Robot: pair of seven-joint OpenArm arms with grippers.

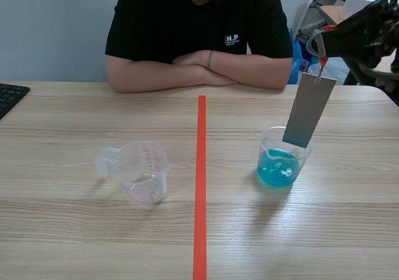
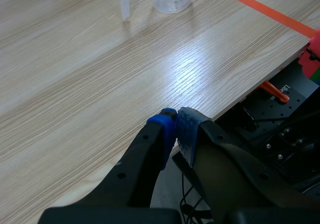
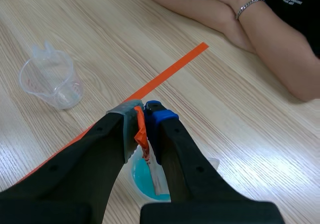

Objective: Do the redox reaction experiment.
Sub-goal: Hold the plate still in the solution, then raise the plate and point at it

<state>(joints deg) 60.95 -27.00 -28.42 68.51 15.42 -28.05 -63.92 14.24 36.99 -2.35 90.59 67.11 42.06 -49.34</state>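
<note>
Hanging from the right gripper (image 1: 319, 45), the grey strip (image 1: 307, 108) slants down to the mouth of the cup of blue liquid (image 1: 280, 166), right of the orange tape line (image 1: 201, 186); its lower end overlaps the rim in the scene view, and I cannot tell whether it has entered the cup or touched the liquid. Right wrist view: pads pressed on a small orange tab (image 3: 141, 133) from which the strip dangles, so the pinch is on the tab only, not on the metal; judged weak against swing. Risks: strip is tilted and free to pendulum, so a quick descent could knock the light cup's rim and tip it, spilling blue liquid over the table (image 1: 75, 230); tab could slip from the pads, dropping the strip and splashing; an off-centre descent could land the strip outside the cup. Person (image 1: 199, 68) sits across the table, near any splash. Left gripper (image 2: 176, 120) closed on nothing at the table's near edge; empty measuring cup (image 1: 142, 171) well apart, left of the tape.
</note>
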